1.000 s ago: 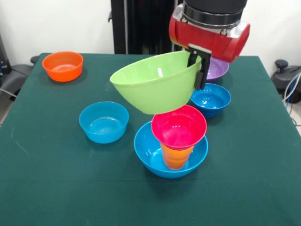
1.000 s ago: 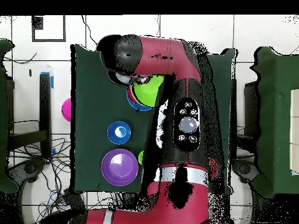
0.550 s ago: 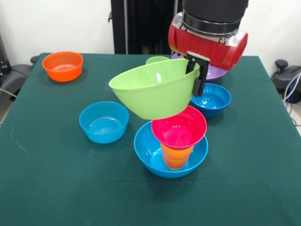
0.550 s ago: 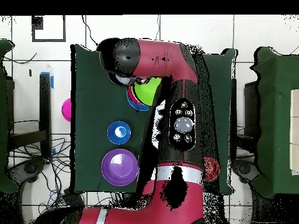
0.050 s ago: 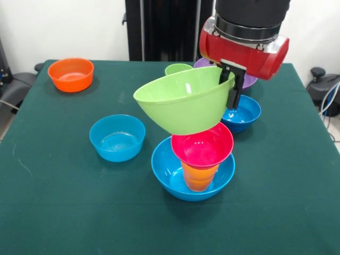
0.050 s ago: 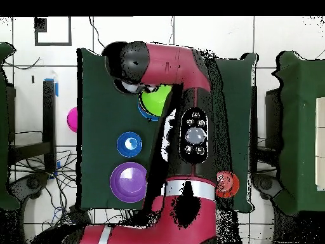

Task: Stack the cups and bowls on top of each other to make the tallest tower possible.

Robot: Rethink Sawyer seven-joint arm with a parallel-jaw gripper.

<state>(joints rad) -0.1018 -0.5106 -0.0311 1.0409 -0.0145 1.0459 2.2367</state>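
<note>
My gripper (image 5: 229,85) is shut on the right rim of the large lime green bowl (image 5: 183,101), which hangs tilted with its mouth up and to the left. Its underside sits right over the far rim of the small pink-red bowl (image 5: 202,147); contact cannot be told. The pink-red bowl rests on the orange-yellow cup (image 5: 199,178), which stands in the large blue bowl (image 5: 169,172): that is the tower. In the overhead view the lime green bowl (image 6: 156,99) shows beside the arm's head, and the gripper is hidden under the head.
Around the tower are a small blue bowl (image 5: 117,137) at left, another small blue bowl (image 5: 243,112) at right, the purple bowl (image 5: 247,81) behind the arm, the light green cup (image 5: 178,68), and the orange bowl (image 5: 70,74) at the far left corner.
In the front view the gripper has carried the lime green bowl to the right, so it now hangs more squarely over the pink-red bowl. The light green cup has come into view behind it.
</note>
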